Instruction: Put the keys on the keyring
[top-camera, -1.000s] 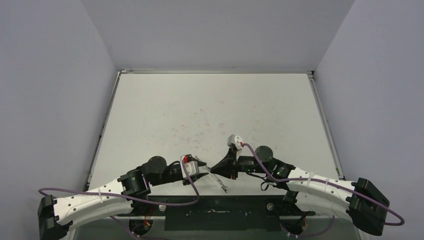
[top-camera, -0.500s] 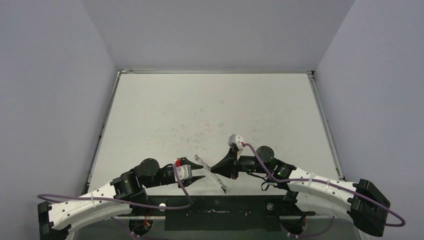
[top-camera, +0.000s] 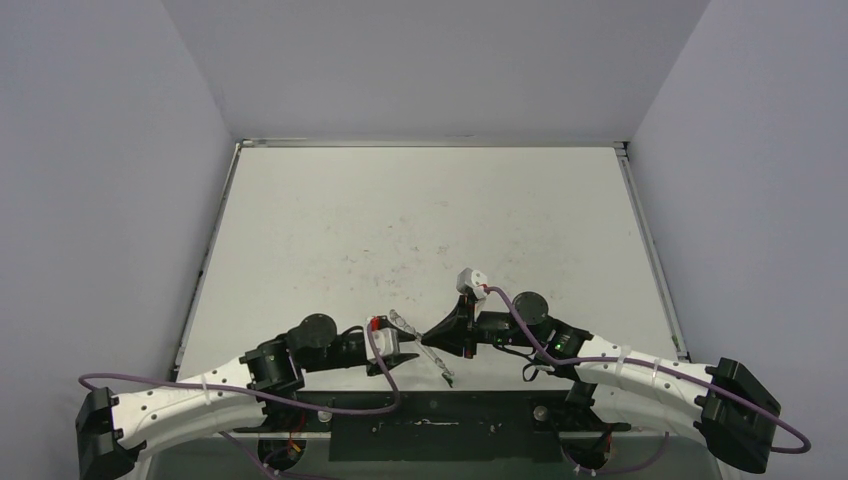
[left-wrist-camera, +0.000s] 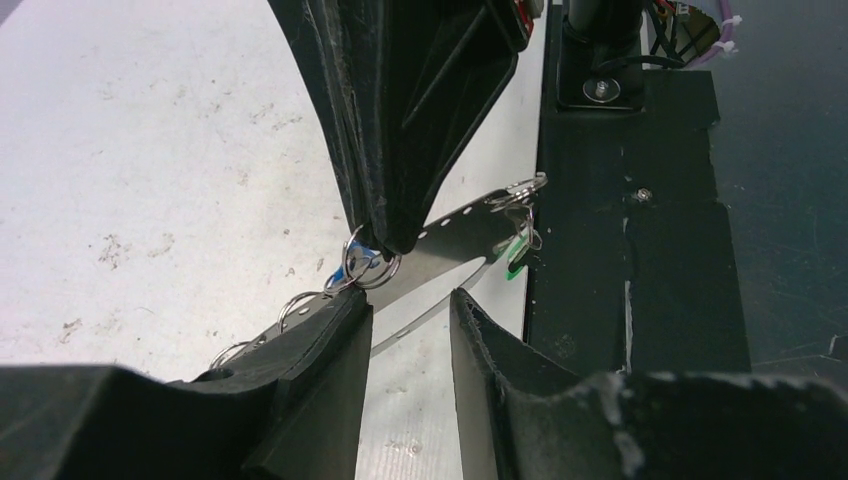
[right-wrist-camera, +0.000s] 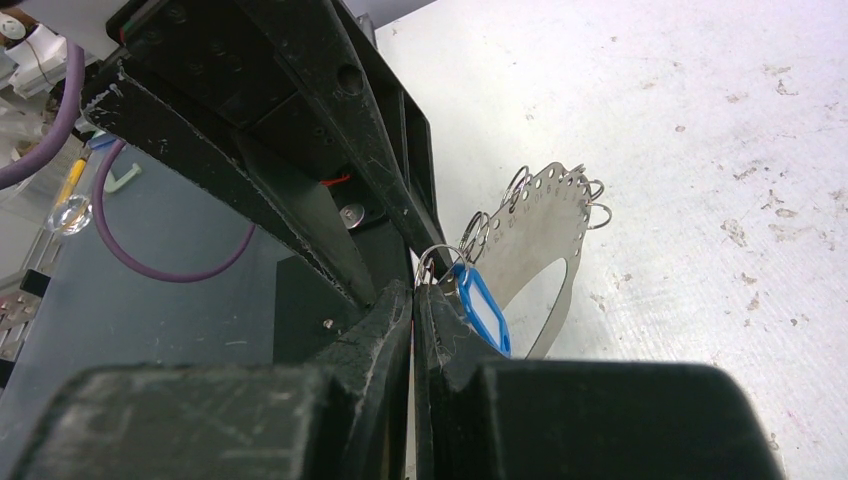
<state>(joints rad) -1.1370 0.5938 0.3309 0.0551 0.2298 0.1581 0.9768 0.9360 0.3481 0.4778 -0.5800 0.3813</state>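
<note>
**Keyring held edge-up at the table's 6 o'clock, right gripper clamped on it**

Keyring (right-wrist-camera: 540, 235): thin pale metal crescent with holes punched along the rim and small wire loops (right-wrist-camera: 515, 185) through several of them. From overhead it reads as a slim sliver (top-camera: 440, 366) running from 11 to 5 o'clock, at the near edge of the table (top-camera: 420, 220), between the two grippers.

Blue key (right-wrist-camera: 485, 305): tag hangs from a loop on the rim, directly at the right gripper's tips; it sits at 4 o'clock of them in the right wrist view. The key blade itself is too small to make out.

Green key (left-wrist-camera: 515, 255): tag dangles at the keyring's far end, at 3 o'clock of the blue one in the left wrist view, right at the table's near edge beside the black mounting strip (left-wrist-camera: 640, 250).

Right gripper (right-wrist-camera: 413, 300): clenched, fingers pressed together on the keyring's rim at the blue tag's loop. Whether it pinches plate or loop, cannot tell.

Left gripper (left-wrist-camera: 408, 298): released, jaws parted. The keyring's lower edge shows in the gap. One finger (left-wrist-camera: 320, 340) lies against the rim; the other stands clear.

Purple cable (top-camera: 620, 365) runs along the right arm, out at 4 o'clock.
</note>
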